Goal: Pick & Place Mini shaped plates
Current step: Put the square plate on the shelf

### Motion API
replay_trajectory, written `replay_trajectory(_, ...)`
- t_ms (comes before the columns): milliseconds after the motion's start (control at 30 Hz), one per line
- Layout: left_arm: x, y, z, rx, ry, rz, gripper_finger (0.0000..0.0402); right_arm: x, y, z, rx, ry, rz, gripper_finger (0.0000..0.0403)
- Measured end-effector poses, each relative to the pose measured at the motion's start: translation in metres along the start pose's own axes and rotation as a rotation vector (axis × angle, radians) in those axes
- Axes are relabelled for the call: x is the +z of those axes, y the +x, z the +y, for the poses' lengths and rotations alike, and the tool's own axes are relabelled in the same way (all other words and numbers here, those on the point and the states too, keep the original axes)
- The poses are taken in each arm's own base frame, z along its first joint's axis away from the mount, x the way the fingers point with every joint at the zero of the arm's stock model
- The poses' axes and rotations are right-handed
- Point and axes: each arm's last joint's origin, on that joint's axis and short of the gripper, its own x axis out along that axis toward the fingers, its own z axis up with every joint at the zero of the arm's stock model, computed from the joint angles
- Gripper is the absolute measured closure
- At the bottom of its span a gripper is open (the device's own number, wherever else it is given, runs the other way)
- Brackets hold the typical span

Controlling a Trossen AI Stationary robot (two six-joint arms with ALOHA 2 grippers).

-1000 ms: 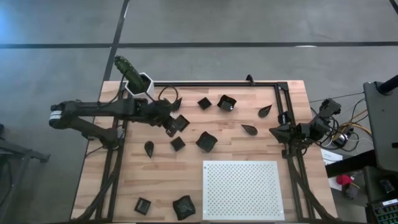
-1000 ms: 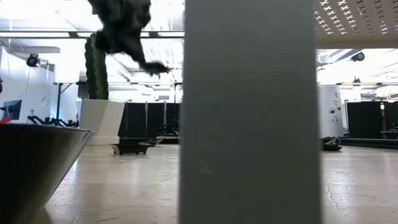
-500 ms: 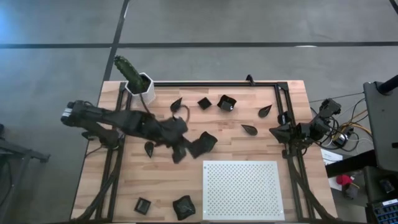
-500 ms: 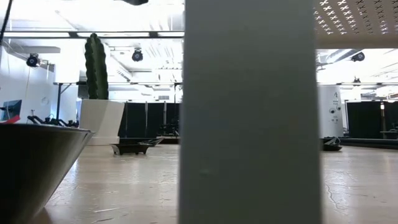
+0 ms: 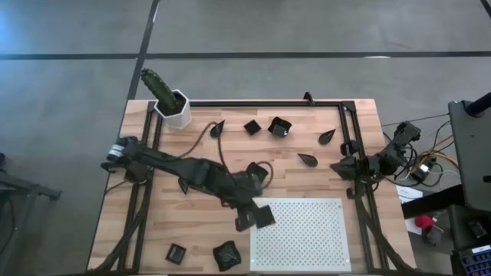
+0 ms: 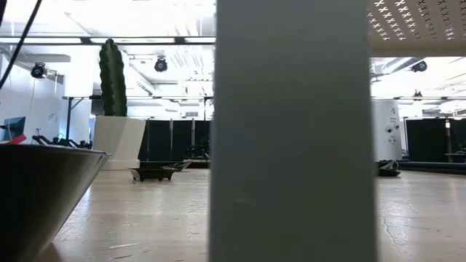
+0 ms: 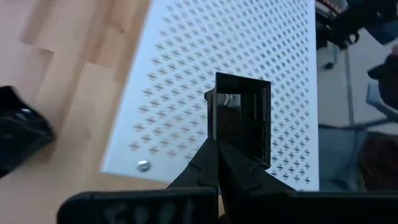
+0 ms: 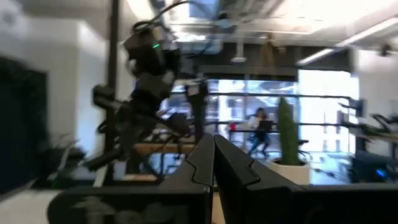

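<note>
1. The left gripper [image 7: 217, 146], fingers clamped shut on one wall of a small square black plate [image 7: 239, 121], hangs over the white perforated board's [image 5: 307, 238] far-left corner.
2. The plate looks light, stiff and glossy, so probably slippery; the thin rim is the sensible hold.
3. The right gripper [image 8: 213, 146] is closed and empty, parked beyond the board's far-right corner.

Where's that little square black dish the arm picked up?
The left gripper holds the square dish shut between its fingers, over the far-left corner of the white perforated board in the high view.

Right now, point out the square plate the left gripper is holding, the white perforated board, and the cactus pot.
square plate [image 7: 239, 118], left wrist view, its dark inner face.
white perforated board [image 5: 307, 234], high view, bare middle.
cactus pot [image 5: 176, 110], high view, white rim.
left gripper [image 7: 217, 146], left wrist view, fingertips.
</note>
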Motion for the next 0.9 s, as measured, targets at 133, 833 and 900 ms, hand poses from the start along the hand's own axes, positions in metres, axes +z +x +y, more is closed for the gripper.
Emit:
replay_trajectory(133,-0.001,0.016,-0.005,-0.027,0.01,0.032,0.0401,-0.004,0.0,0.005,0.125,-0.046,0.036,0.0394)
replay_trajectory(833,-0.006,0.035,-0.009,-0.117,-0.022,0.088,0.0401,0.068,0.002,-0.016,0.2,0.142,0.459,0.0394)
replay_trajectory(900,-0.006,0.035,-0.009,-0.119,-0.021,0.086,0.0401,0.075,0.005,-0.014,0.211,0.142,0.474,0.0394)
